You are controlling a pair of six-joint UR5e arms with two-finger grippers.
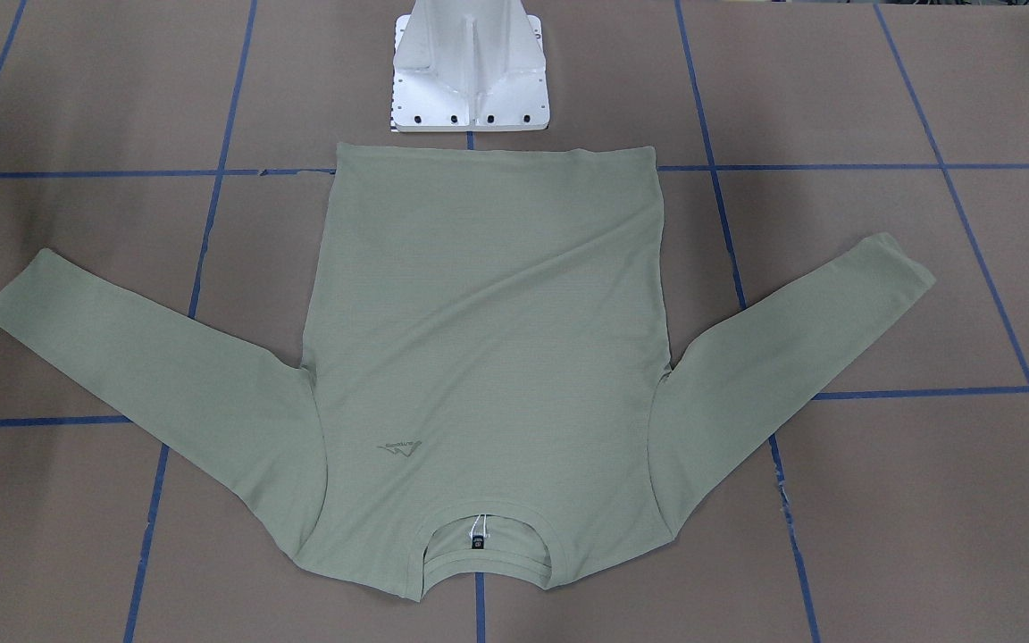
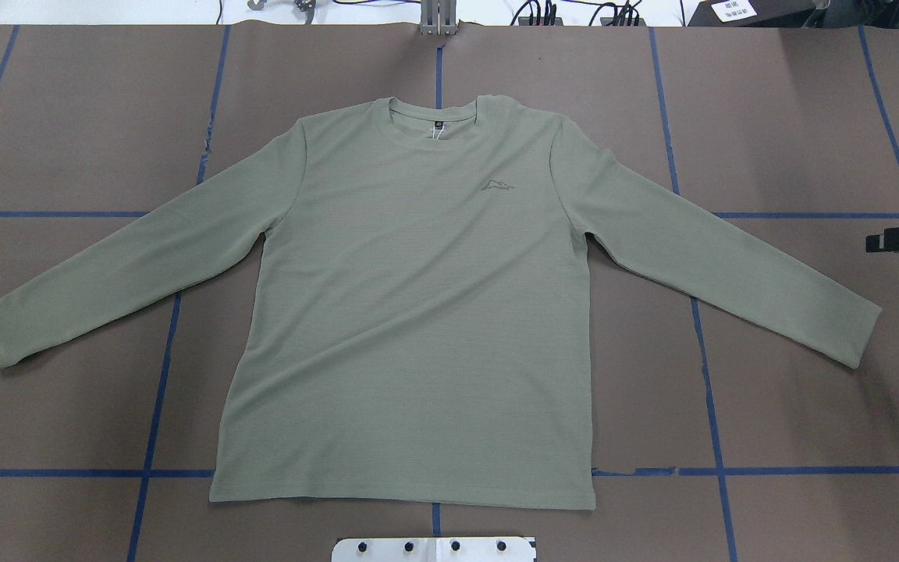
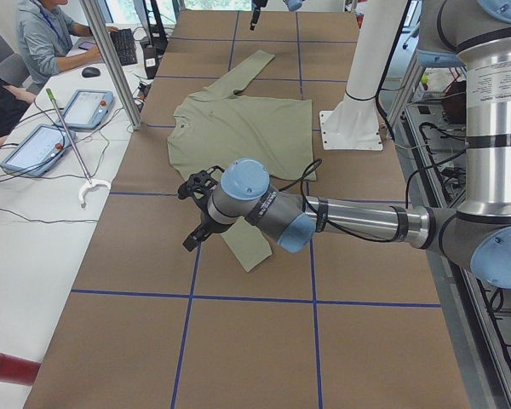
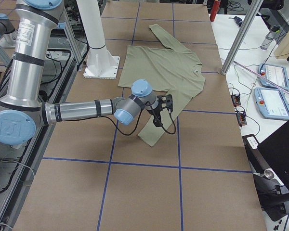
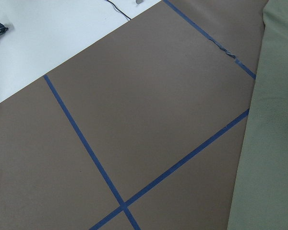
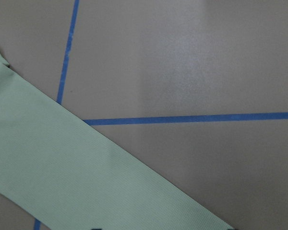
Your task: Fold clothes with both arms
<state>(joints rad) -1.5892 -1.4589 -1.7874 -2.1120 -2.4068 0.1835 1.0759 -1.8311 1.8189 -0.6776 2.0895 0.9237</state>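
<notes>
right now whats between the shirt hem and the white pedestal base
Only a narrow strip of brown table paper with a blue tape line, shown in the front-facing view.

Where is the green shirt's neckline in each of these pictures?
Front-facing: the neckline is at bottom centre.
Overhead: top centre.
Left side: at the shirt's left end.
Right side: at the shirt's right end.
Left wrist: not in it; only the shirt's edge.
Right wrist: not in it; only a sleeve.
Shared landmark: the white base by the hem, opposite the neckline.
</notes>
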